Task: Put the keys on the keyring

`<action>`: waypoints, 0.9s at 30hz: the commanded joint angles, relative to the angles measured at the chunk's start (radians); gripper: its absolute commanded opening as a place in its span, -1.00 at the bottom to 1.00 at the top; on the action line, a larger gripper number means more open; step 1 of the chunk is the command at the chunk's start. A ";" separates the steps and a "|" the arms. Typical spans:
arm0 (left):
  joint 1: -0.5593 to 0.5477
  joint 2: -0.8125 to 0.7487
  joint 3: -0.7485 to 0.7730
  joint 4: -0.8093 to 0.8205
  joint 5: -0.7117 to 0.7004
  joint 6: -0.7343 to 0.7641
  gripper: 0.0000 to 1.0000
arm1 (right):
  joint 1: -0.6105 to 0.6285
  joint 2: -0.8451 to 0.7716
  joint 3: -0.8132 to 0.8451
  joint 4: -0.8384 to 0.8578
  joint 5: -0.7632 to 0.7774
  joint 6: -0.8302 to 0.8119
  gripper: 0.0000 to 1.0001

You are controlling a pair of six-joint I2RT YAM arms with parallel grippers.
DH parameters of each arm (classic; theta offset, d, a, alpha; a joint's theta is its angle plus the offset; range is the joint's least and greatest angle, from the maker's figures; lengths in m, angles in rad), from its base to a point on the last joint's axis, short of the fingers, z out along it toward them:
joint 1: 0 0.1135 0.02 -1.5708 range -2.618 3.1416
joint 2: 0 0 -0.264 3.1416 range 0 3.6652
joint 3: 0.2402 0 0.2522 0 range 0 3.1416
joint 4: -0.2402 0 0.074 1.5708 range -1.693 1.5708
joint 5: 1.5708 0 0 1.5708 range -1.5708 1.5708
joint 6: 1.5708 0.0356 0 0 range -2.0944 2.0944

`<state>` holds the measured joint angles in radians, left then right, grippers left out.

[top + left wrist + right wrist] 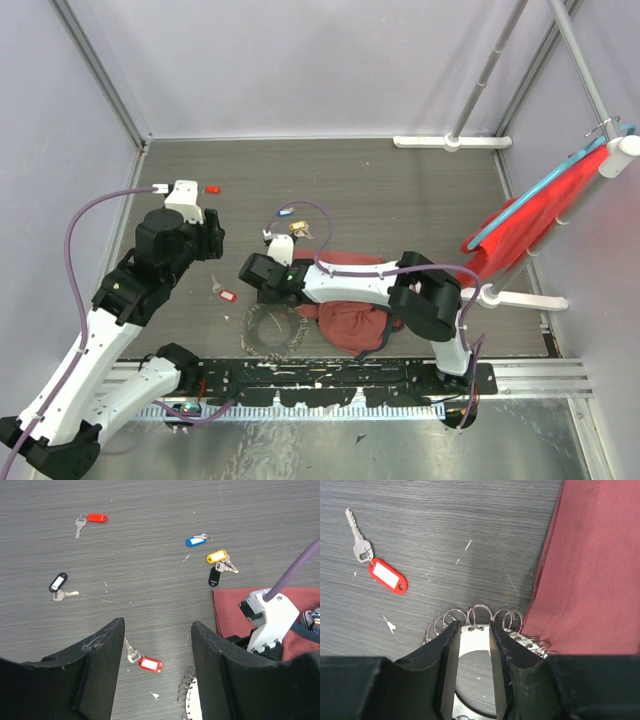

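Observation:
The keyring, a flat silvery band fringed with small wire loops, lies on the dark table beside the dark-red bag. My right gripper hangs right over it. Its jaws stand a little apart, astride the band, and I see no grip on it. A red-tagged key lies on the table below my left gripper, which is open and holds nothing. More keys lie farther off: red, black, blue, and yellow beside another black one. From above, the keyring is below the right gripper.
The dark-red bag lies crumpled under the right arm, touching the keyring's right side. A red cloth hangs from a rack at the right wall. A black rail runs along the near edge.

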<state>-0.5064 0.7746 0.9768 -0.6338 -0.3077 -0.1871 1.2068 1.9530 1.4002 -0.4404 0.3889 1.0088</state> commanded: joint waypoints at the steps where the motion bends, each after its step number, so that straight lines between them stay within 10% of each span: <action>1: 0.004 -0.008 -0.011 0.028 -0.011 0.004 0.25 | -0.012 0.003 0.028 0.059 -0.029 -0.044 -0.28; 27: 0.005 -0.006 -0.012 0.031 -0.009 0.007 0.26 | -0.026 0.056 0.031 0.089 -0.115 -0.055 -0.44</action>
<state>-0.5064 0.7746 0.9760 -0.6334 -0.3084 -0.1867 1.1870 2.0094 1.4006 -0.3813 0.2752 0.9627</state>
